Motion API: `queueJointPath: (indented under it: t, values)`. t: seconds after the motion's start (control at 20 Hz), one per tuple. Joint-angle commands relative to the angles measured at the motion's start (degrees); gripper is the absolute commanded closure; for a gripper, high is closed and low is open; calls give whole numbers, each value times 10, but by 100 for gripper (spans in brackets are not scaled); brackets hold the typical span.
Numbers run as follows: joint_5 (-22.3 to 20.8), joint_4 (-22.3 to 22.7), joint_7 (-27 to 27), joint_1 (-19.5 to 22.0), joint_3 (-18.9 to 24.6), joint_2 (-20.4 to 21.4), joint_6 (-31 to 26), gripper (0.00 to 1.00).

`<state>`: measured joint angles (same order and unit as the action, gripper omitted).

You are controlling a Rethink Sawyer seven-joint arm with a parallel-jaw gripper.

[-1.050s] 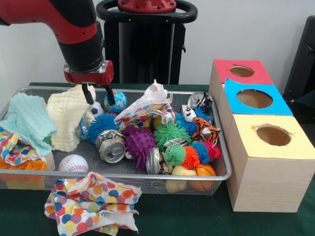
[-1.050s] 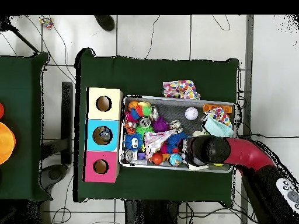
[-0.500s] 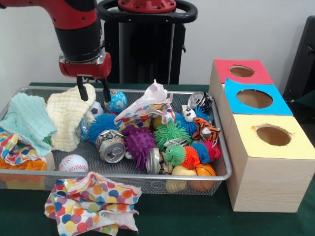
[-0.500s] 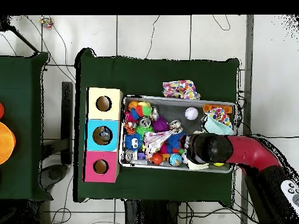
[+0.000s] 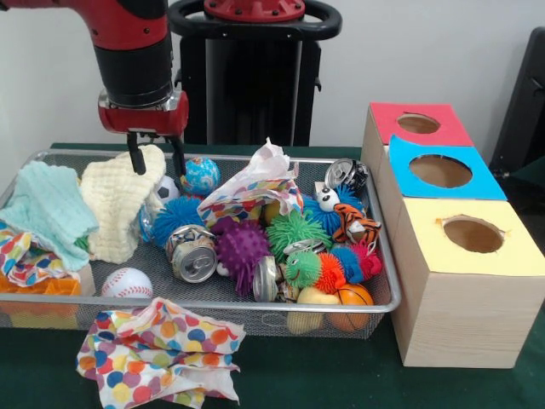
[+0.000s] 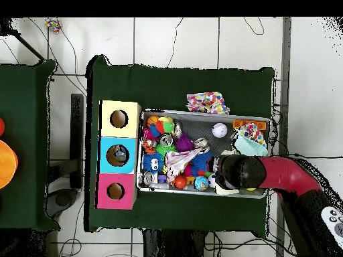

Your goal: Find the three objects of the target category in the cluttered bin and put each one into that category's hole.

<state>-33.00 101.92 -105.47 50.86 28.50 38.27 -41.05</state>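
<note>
My gripper (image 5: 155,160) hangs open and empty over the back left of the wire bin (image 5: 255,308). It is just above the cream washcloth (image 5: 115,209) and a small soccer ball (image 5: 167,189), with a blue globe ball (image 5: 201,176) to its right. In the bin lie crushed cans (image 5: 194,256), a teal cloth (image 5: 47,204), a patterned cloth (image 5: 251,187), a baseball (image 5: 128,283) and spiky balls (image 5: 241,245). Three boxes stand to the right with a red top (image 5: 417,124), a blue top (image 5: 440,170) and a yellow top (image 5: 473,234), each with a round hole. In the overhead view the arm (image 6: 241,171) hides the gripper.
A polka-dot cloth (image 5: 157,349) lies on the green table in front of the bin, outside it. Another can (image 5: 345,173) sits at the bin's back right corner, and a small basketball (image 5: 353,298) at its front right. The boxes (image 6: 119,154) stand close against the bin's side.
My gripper has shifted a little to the left in the front view. It stays open and carries nothing. The objects have not moved.
</note>
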Motion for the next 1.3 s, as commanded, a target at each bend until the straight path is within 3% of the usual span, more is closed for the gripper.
queueJointPath:
  t: [0.05, 0.4, 0.85, 1.3]
  values:
    - [-24, 30, 120, 29, 39, -52, 5, 0]
    - [-18, 15, 158, 49, 59, -86, -35, 0]
    - [2, -29, 281, 83, 128, -133, -162, 0]
    - [3, -29, 274, 103, 168, -111, -172, 0]
